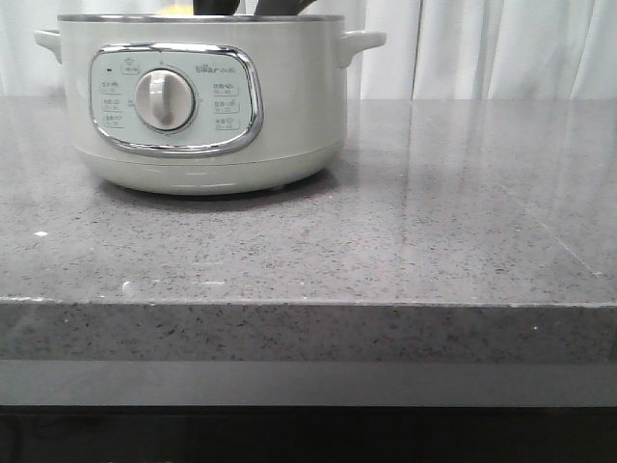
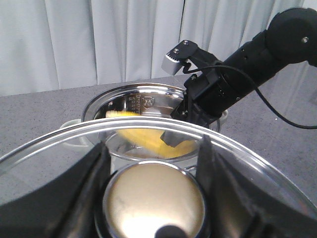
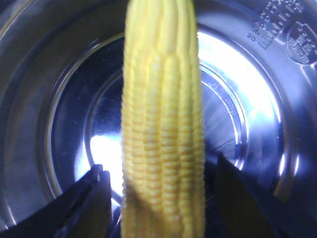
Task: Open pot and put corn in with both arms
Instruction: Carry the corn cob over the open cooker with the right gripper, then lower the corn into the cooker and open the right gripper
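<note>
1. The pot (image 1: 202,101) fills the upper left of the front view on the grey counter (image 1: 386,241). Its lid is off, and the steel bowl shows open in the middle of the left wrist view.
2. The glass lid (image 2: 158,148) spans the lower half of the left wrist view. The left gripper (image 2: 153,193) is clamped on its round metal knob (image 2: 154,198), holding it clear of the pot.
3. The right gripper (image 3: 158,198) sits at the bottom of the right wrist view, its 2 fingers parted on either side of the corn (image 3: 163,124).
4. The corn rests centred in that view in the shiny pot, inside the rim.
5. Judged step: placing the corn. The next move likely calls for withdrawing the right gripper without striking the rim.
</note>
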Controlling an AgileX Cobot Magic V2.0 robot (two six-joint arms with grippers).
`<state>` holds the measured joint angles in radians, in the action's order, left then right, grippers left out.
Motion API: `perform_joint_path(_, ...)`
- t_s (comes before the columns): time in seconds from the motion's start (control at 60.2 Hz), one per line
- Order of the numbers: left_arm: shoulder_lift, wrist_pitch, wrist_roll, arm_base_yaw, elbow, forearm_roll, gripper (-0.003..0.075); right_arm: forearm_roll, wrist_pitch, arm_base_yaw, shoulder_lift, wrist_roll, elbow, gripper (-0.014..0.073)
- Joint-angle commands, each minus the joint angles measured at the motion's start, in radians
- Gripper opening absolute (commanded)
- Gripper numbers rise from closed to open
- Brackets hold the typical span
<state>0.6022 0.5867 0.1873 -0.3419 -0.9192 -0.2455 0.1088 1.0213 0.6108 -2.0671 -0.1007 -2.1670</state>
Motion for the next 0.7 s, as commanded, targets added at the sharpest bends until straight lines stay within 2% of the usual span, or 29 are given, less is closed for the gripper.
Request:
perform_joint_path(0.0, -0.003, -0.153, -0.008, 0.000, -0.038, -0.018, 0.0189, -0.002, -0.056, -0.005, 0.065, -0.013, -0.035, 0.0489)
perform_joint_path(0.249, -0.003, -0.153, -0.008, 0.000, -0.038, -0.018, 0.0189, -0.002, -0.053, -0.005, 0.085, -0.013, -0.056, 0.0489)
perform_joint_path(0.449, -0.003, -0.153, -0.008, 0.000, -0.038, -0.018, 0.0189, 0.009, -0.006, -0.007, 0.193, -0.013, -0.049, 0.0489)
perform_joint_path(0.548, -0.003, -0.153, -0.008, 0.000, -0.038, -0.018, 0.0189, 0.009, -0.024, -0.011, 0.314, -0.013, 0.046, 0.0489)
perform_joint_path(0.681, -0.003, -0.153, -0.008, 0.000, -0.038, -0.018, 0.0189, 0.001, -0.119, -0.011, 0.467, -0.013, 0.232, 0.0489)
